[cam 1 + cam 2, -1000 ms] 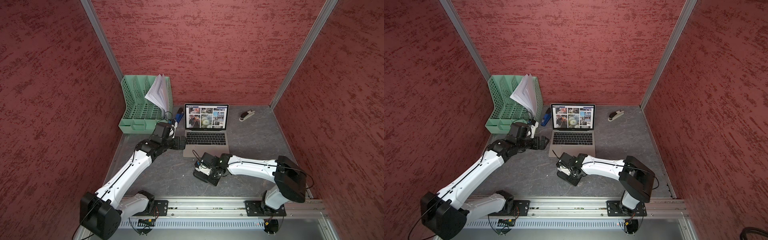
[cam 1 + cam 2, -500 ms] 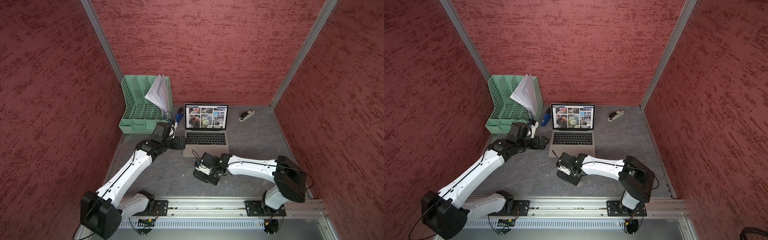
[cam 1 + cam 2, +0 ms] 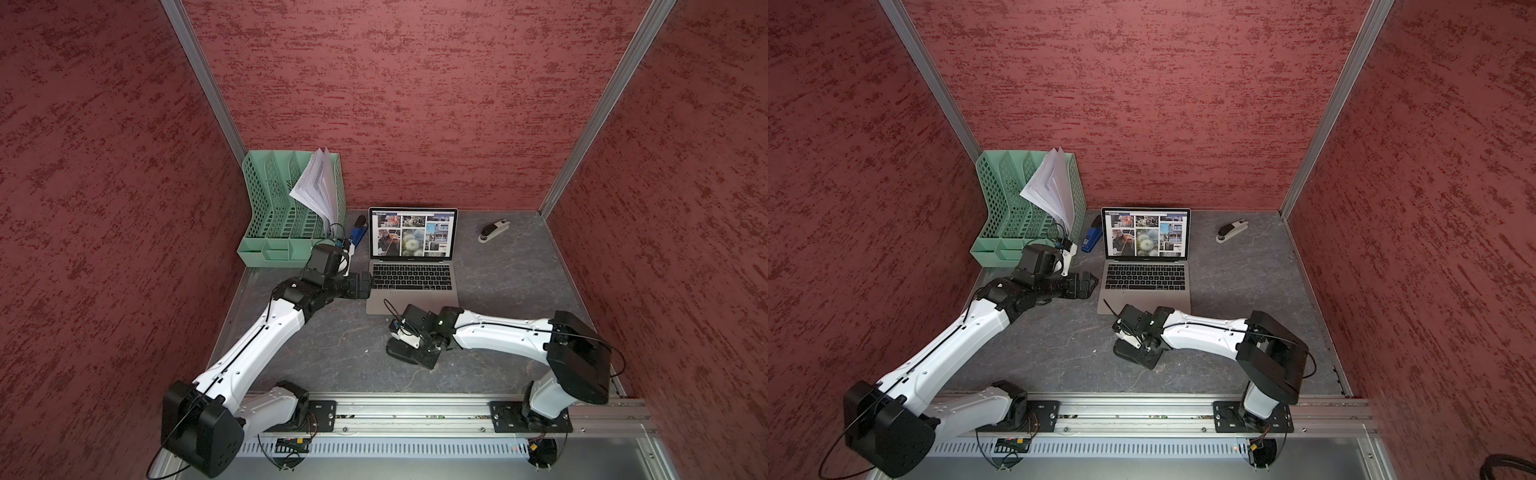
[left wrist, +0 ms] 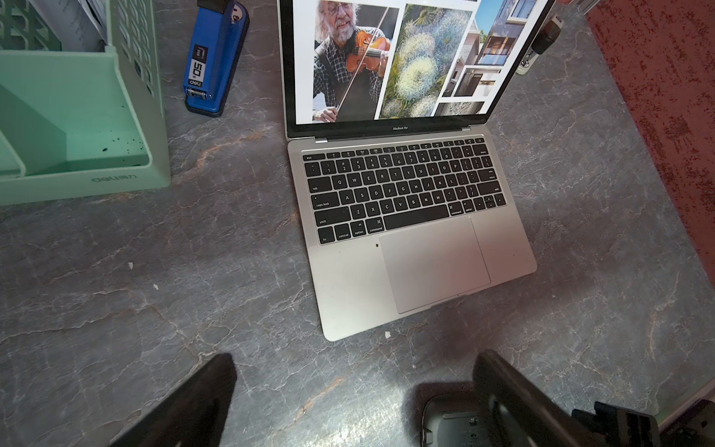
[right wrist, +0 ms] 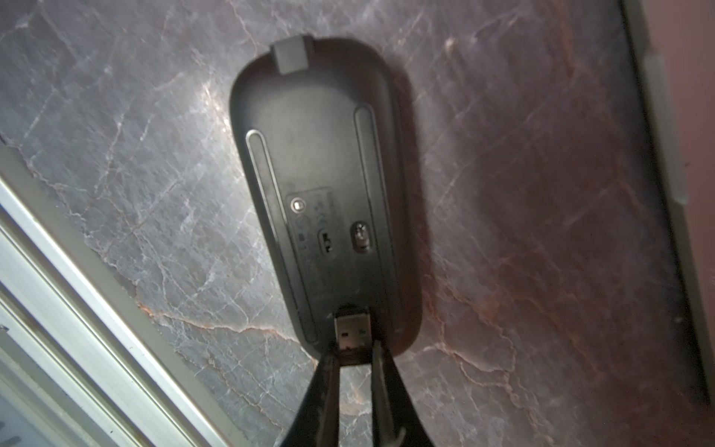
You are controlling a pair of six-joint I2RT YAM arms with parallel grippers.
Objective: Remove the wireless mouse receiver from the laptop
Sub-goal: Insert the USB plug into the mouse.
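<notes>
Right tool (image 5: 354, 351) pinches the wireless mouse receiver (image 5: 353, 331) at the upturned mouse (image 5: 321, 174).

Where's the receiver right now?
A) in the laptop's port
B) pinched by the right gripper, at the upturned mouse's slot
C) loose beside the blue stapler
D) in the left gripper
B: the right wrist view shows the receiver pinched in the right gripper, its metal end at the recess in the mouse underside.

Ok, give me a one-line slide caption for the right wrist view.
Right gripper pinching the wireless mouse receiver, metal plug pointing at the upturned black mouse on the grey table.
</notes>
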